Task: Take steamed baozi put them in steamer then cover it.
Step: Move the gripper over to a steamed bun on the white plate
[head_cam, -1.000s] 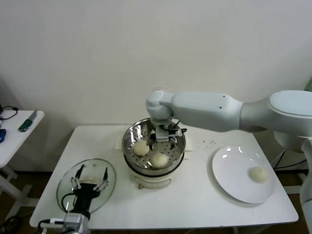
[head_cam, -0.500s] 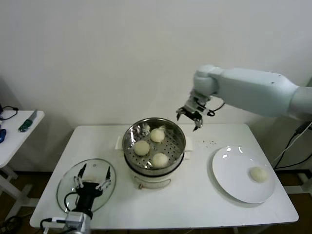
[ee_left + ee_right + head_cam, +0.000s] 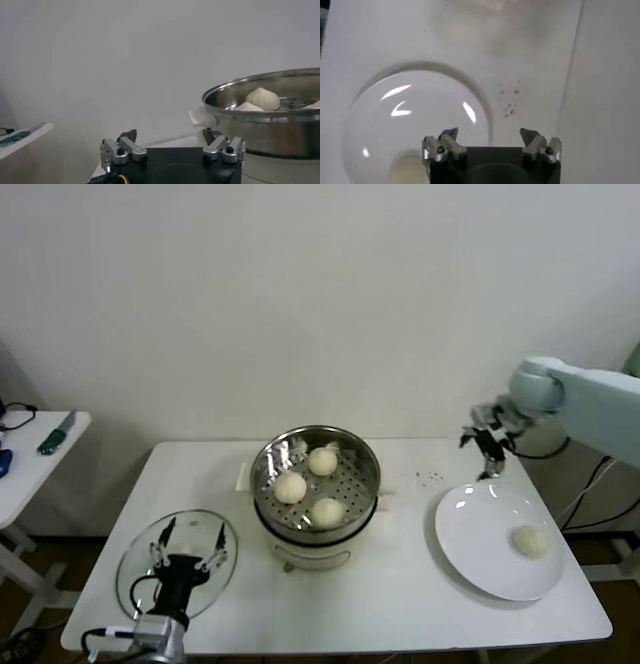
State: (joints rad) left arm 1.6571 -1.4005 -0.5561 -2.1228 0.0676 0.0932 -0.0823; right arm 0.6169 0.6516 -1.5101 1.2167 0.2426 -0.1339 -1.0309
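Observation:
The steamer [image 3: 268, 502] stands mid-table with three steamed baozi in it [image 3: 322, 461], [image 3: 290, 487], [image 3: 327, 511]. Another baozi [image 3: 531, 541] lies on the white plate [image 3: 480, 534] at the right. My right gripper [image 3: 485, 448] hangs open and empty above the plate's far edge. In the right wrist view the gripper [image 3: 490, 136] looks down on the plate [image 3: 395, 125]. My left gripper [image 3: 188, 537] rests open over the glass lid [image 3: 135, 569] at the front left. Its wrist view shows the gripper [image 3: 170, 137] facing the wall and the steamer [image 3: 270, 130] off to the right, with a baozi [image 3: 262, 98] inside.
Dark crumbs [image 3: 432, 477] dot the table between steamer and plate. A small side table [image 3: 30, 459] with a few items stands off to the left. The wall runs close behind the table.
My right gripper left a third baozi in the steamer and swung right to above the plate's far edge. The left arm stayed over the lid.

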